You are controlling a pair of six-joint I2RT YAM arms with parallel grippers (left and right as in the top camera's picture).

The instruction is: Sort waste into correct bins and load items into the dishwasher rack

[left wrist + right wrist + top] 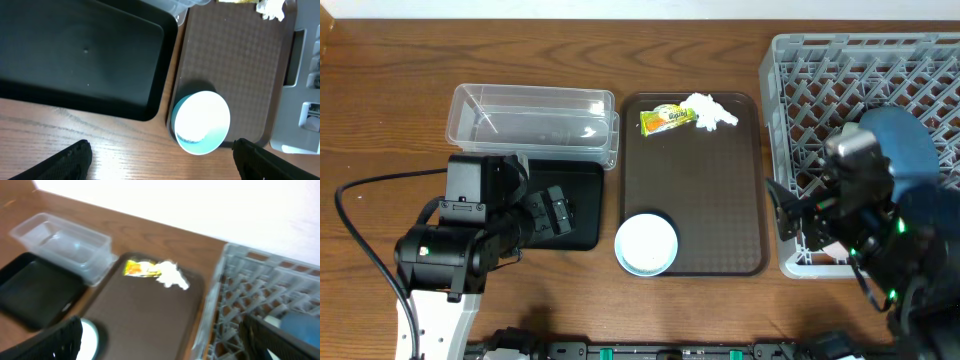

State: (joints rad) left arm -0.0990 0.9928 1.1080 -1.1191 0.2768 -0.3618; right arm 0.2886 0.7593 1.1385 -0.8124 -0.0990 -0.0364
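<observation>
A yellow-green wrapper (665, 119) and a crumpled white tissue (712, 112) lie at the far end of the brown serving tray (720, 200). A pale-green bowl (646, 243) stands upright on its near left corner. A dark-blue bowl (912, 150) sits in the grey rack (840, 80), partly behind my right arm. My left gripper (555, 212) is open and empty over the black tray (582, 180), the bowl (201, 121) just ahead of its fingers (162, 165). My right gripper (165, 340) is open and empty over the rack's left edge. No rice, white bowl, pink cup or chopsticks in view.
The clear tub (530, 120) stands behind the black tray, touching the serving tray's far left corner. The rack fills the right side of the table. Bare wood lies in front of the black tray and along the table's far edge.
</observation>
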